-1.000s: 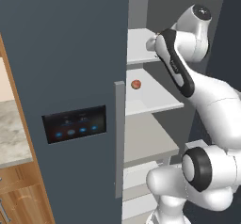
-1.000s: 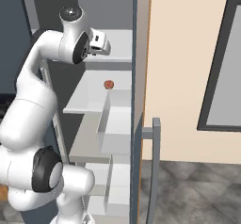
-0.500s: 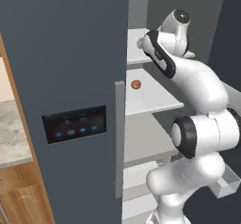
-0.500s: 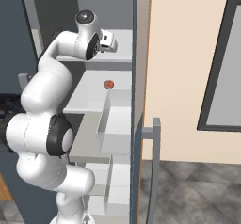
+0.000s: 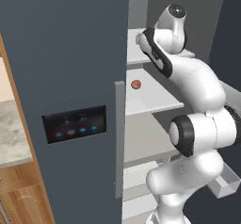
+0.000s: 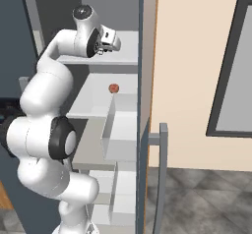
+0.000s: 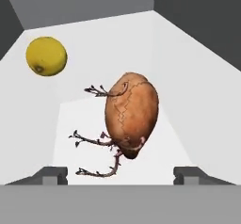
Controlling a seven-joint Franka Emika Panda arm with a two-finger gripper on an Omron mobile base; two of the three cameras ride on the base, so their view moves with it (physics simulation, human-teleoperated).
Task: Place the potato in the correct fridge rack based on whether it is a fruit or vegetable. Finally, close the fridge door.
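- A yellow ball (image 7: 46, 56) sits near the back left corner of the fridge rack (image 7: 188, 105).
- The potato (image 7: 131, 116) is on that same rack, near the middle and just in front of your tool (image 7: 120, 173).
- The tool is open and holds nothing; its tips stand wide on each side.
- Pull back slowly, or you could bump the potato and roll it off the front edge.
- The fridge door (image 6: 160, 179) is open on the right; close it last.

My base cameras flank me, both facing the open fridge shelves (image 5: 153, 106); my hand camera peers close along one shelf.
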